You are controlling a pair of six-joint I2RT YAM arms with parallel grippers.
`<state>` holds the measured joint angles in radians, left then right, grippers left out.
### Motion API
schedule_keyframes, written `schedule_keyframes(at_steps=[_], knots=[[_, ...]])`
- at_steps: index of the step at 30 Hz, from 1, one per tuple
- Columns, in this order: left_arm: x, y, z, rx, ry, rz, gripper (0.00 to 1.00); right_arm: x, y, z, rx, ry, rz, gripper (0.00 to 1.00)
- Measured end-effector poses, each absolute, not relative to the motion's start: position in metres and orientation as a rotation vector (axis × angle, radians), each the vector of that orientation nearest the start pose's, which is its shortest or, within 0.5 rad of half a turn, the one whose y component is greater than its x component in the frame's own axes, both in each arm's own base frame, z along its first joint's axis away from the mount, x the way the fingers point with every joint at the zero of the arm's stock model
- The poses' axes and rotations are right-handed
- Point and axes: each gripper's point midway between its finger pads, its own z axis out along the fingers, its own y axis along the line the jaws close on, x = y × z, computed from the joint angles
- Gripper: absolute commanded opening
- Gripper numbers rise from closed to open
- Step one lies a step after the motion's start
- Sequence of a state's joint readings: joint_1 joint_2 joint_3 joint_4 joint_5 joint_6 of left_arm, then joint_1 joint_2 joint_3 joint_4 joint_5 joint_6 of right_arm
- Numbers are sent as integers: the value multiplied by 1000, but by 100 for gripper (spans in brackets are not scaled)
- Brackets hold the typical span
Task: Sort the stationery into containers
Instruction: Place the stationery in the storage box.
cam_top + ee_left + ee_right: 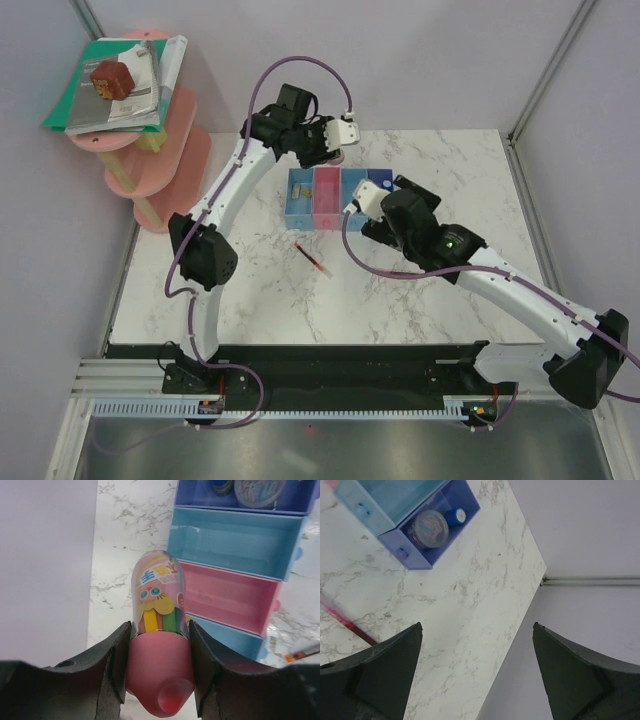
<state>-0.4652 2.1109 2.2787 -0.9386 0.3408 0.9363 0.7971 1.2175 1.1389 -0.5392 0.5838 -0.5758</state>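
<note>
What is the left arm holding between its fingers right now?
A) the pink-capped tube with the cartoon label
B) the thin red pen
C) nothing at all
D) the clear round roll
A: the left fingers clamp the pink-capped tube by its cap, while the red pen lies on the table and the clear roll sits in the dark blue tray.

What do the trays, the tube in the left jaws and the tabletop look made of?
Trays: likely moulded plastic, smooth and slightly glossy, with uniform colour and thin walls.
Tube: clear glossy shell over a printed label, matte pink cap; probably plastic.
Tabletop: marble pattern, grey veins on white; stone or laminate, cannot tell.
</note>
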Motion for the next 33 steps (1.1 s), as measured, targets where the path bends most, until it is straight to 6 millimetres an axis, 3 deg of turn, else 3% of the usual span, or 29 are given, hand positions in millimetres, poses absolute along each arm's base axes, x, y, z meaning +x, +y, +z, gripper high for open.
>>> schedule_keyframes(at_steps=[4, 8, 16, 19, 22, 24, 28, 33], knots=[[498, -281, 233, 1682, 1563, -26, 2, 323, 128, 250, -978, 1884, -538, 98], [516, -277, 224, 1745, 1509, 104, 2, 328, 107, 242, -910, 1940, -568, 98], [531, -260, 209, 1885, 1408, 280, 2, 330, 96, 231, -878, 1976, -577, 98], [525, -257, 189, 1967, 1386, 285, 2, 332, 96, 233, -858, 1971, -569, 98], [507, -249, 161, 2075, 1377, 257, 2, 332, 96, 229, -854, 1971, -566, 98], [497, -248, 154, 2117, 1363, 231, 2, 331, 95, 223, -861, 1979, -568, 98], [483, -252, 155, 2163, 1320, 195, 2, 329, 95, 217, -873, 1990, -567, 98], [481, -254, 158, 2178, 1290, 191, 2, 330, 97, 217, -869, 1987, -553, 98]])
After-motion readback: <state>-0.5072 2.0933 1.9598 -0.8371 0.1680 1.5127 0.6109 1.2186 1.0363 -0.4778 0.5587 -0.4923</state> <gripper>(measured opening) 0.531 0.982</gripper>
